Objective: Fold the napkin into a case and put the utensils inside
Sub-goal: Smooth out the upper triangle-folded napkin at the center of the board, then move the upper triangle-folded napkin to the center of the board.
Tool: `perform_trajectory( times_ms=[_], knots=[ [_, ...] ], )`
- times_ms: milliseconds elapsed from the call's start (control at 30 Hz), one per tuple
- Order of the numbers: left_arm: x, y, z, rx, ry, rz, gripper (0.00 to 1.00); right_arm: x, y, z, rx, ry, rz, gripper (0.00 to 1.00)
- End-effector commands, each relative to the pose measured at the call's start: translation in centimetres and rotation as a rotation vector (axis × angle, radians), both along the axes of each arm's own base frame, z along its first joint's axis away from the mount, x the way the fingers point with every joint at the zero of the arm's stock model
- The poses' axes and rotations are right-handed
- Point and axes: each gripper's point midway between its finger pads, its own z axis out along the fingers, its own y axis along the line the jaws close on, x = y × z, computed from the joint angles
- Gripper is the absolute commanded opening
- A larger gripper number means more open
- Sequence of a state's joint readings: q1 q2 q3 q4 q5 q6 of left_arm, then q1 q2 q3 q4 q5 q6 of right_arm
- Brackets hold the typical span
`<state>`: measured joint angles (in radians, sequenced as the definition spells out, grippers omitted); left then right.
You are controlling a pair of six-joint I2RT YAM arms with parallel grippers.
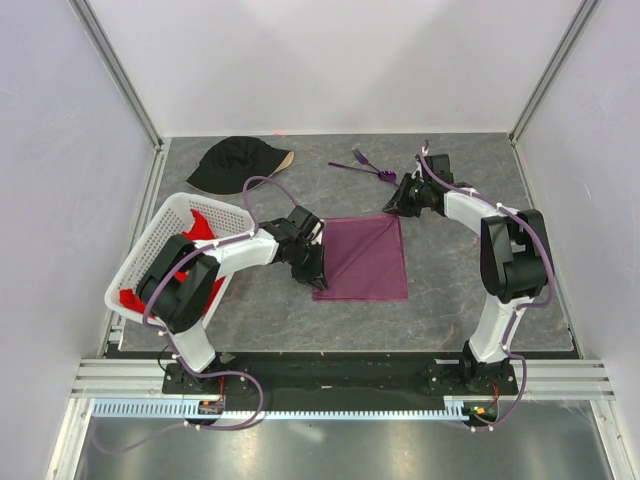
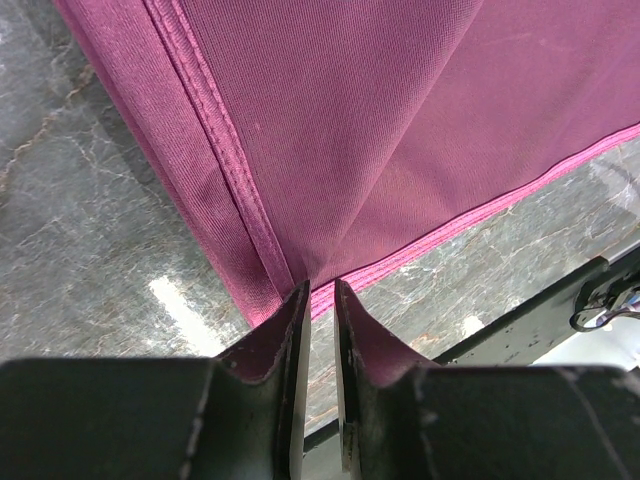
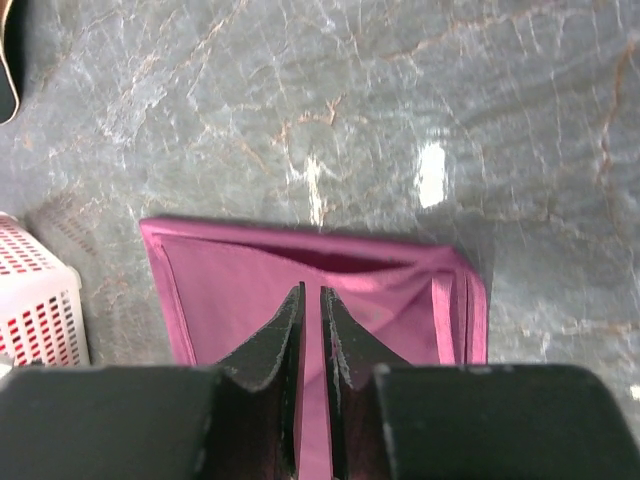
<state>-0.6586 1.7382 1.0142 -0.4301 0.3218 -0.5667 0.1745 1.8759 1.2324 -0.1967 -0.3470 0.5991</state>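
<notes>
**Pinching napkin (image 1: 365, 260) at one edge**

Top view: the napkin is laid folded on the table (image 1: 460, 300) between left gripper (image 1: 318, 272) and right gripper (image 1: 393, 208), utensils (image 1: 366, 166) beyond it. Left wrist only: hem nipped by near-shut jaws. Right wrist only: upper layer slightly raised below shut, empty jaws.

The napkin (image 2: 400, 130) is thin plum-purple cloth with a fine ribbed weave, a faint sheen and a stitched hem. The surface (image 3: 420, 90) under it looks like grey veined stone, smooth and glossy enough to throw back the lights. The basket (image 1: 148, 245) is white lattice plastic, the red cloth (image 1: 203, 226) looks soft and matt, the cap (image 1: 235, 165) is matt black fabric, the utensils (image 1: 365, 165) look like thin purple plastic, and the left gripper (image 2: 318, 292) and right gripper (image 3: 311, 293) have jaws of matt black, slightly grainy plastic.
</notes>
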Motion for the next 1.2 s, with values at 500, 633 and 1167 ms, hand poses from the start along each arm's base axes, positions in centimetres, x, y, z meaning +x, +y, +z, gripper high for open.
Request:
perform_trajectory(
  times_ms=[500, 633, 1167],
  knots=[
    [-0.7, -0.1, -0.4, -0.025, 0.003, 0.017, 0.21, 1.8, -2.5, -3.4, -0.083, 0.020, -0.044, 0.17],
    [-0.6, -0.4, 0.6, -0.049, -0.010, 0.020, 0.21, 1.7, -2.2, -3.4, -0.072, 0.022, -0.036, 0.17],
    [1.3, -1.1, 3.3, -0.054, -0.075, 0.023, 0.26, 0.0, -1.2, 1.9, -0.039, -0.050, -0.002, 0.21]
  ],
)
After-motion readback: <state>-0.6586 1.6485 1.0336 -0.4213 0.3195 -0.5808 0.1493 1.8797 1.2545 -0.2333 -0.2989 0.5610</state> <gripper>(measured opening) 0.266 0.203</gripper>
